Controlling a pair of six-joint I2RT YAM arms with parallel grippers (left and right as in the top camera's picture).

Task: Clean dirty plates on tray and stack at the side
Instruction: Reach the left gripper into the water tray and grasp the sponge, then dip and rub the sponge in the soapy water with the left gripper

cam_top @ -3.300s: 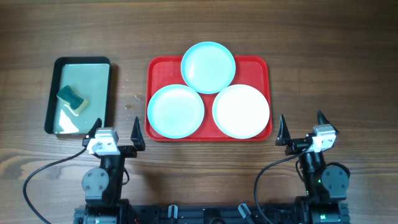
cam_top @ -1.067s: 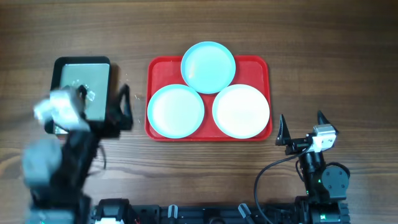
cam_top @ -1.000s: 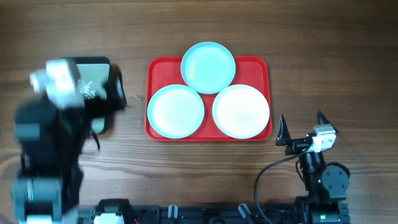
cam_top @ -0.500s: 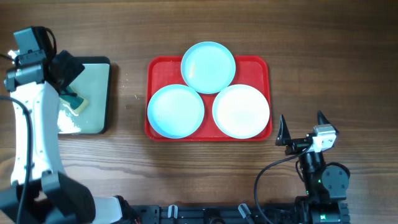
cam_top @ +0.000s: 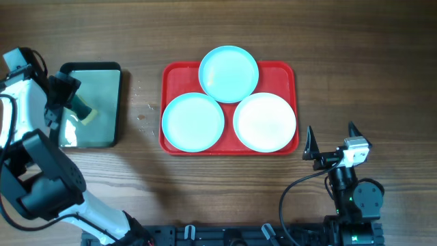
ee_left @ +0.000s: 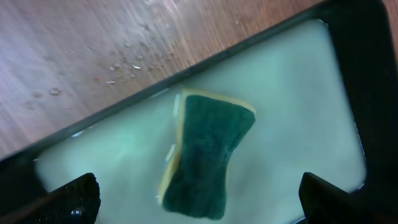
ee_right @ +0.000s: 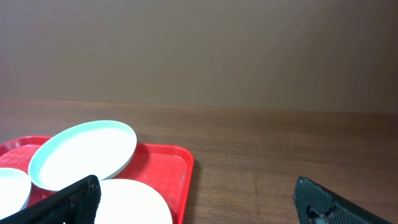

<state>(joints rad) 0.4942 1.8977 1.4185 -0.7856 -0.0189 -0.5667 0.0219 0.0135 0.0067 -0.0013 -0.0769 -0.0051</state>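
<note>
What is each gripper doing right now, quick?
Left gripper: open, empty, over the sponge.
Right gripper: open, empty.

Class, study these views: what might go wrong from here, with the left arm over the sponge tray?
The green-and-yellow sponge lies askew under the open left pincer in a wet-looking black-rimmed tray: it may slip or drip. The rear aqua round plate seems to overlap the front aqua plate and the white plate on the red plastic tray: lifting one could shift it.
</note>
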